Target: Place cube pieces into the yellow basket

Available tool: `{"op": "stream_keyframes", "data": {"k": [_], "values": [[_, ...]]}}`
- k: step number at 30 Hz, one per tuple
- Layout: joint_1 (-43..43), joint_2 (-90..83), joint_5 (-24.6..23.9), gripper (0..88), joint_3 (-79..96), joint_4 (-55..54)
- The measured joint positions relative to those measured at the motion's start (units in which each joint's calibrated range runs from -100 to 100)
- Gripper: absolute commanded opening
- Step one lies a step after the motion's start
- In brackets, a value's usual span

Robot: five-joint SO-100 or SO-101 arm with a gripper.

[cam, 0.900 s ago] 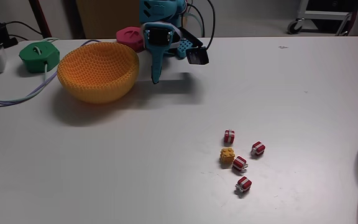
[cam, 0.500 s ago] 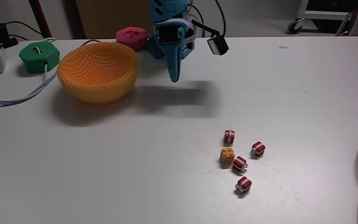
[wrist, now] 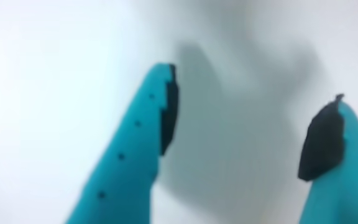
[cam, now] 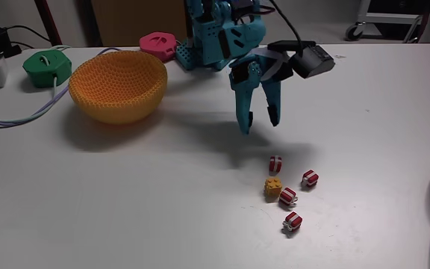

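Teal gripper (cam: pixel 260 125) is hanging above the table (cam: pixel 125 194) mid-area, fingers spread wide, holding nothing; wrist view is showing both fingertips (wrist: pixel 157 118) apart over bare white surface. Cubes (cam: pixel 284 196) are sitting clustered toward the front right of the table, below the gripper. Basket (cam: pixel 118 86) is sitting near the back left edge.

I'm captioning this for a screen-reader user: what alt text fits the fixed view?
A teal robot arm's open hand hangs over a white table, above five tiny cube pieces, four red and one yellow-orange. The empty yellow basket sits at far left, with green and pink round devices behind it.
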Motion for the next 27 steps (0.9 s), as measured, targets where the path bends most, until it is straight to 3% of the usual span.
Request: {"op": "stream_keyframes", "data": {"k": [5,13,15,17,23,27], "values": [[0.39,16.53,-5.76,36.2,-7.29,-12.31],[0.1,31.68,-7.77,29.3,-20.3,-18.52],[0.48,33.35,-7.81,20.5,-21.97,-18.97],[0.97,34.33,-8.4,0.0,-22.96,-19.19],[2.22,34.83,-8.6,0.0,-23.65,-19.19],[5.22,30.89,-3.86,0.0,-24.33,-10.76]]}}
